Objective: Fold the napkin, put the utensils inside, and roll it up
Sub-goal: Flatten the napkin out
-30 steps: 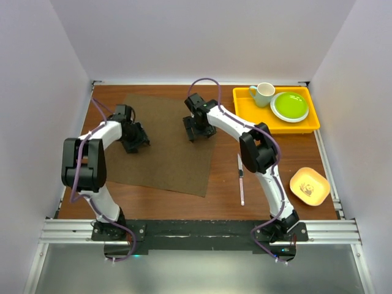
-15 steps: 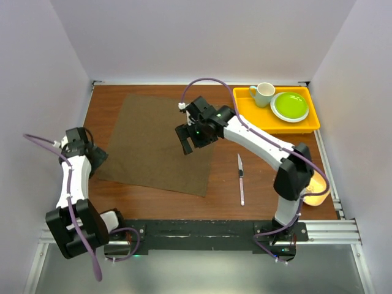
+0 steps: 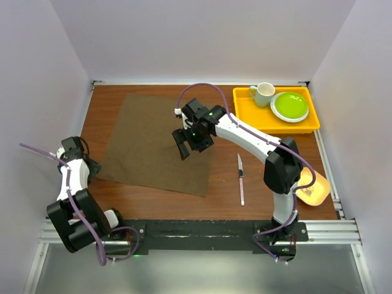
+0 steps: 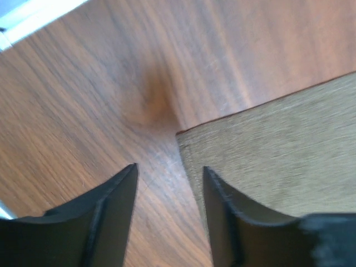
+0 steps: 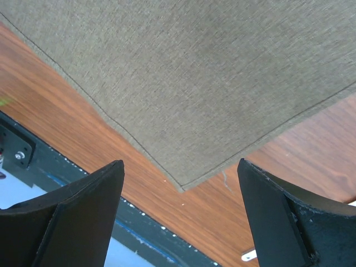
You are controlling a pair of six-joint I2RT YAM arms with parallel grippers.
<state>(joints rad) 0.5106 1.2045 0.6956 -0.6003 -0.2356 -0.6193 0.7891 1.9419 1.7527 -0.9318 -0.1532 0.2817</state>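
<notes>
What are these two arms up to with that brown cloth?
They seem to be setting up to fold the napkin, which lies spread flat on the table. The left gripper is down at the napkin's near left corner, jaws apart, gripping nothing yet. The right gripper hangs wide open above the napkin's right side. The knife lies untouched on the wood to the right of the napkin.
</notes>
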